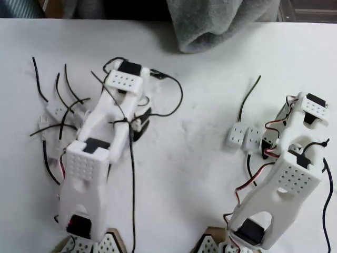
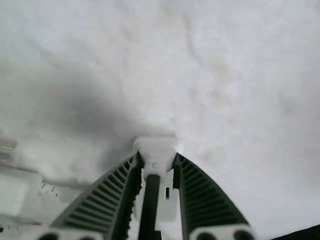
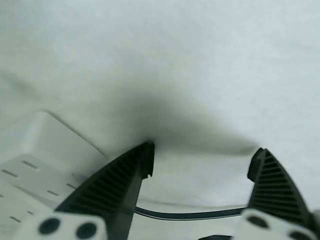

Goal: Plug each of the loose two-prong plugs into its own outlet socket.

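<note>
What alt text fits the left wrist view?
The left gripper is shut on a white plug, its black cord running back between the dark ribbed fingers. Behind it lies the white table; a blurred white block sits to one side.

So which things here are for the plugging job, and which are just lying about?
For the job: white plug in the left gripper; loose plugs with black cords; outlet sockets by the open right gripper.
Just lying about: grey bundle at the far edge of the table.
</note>
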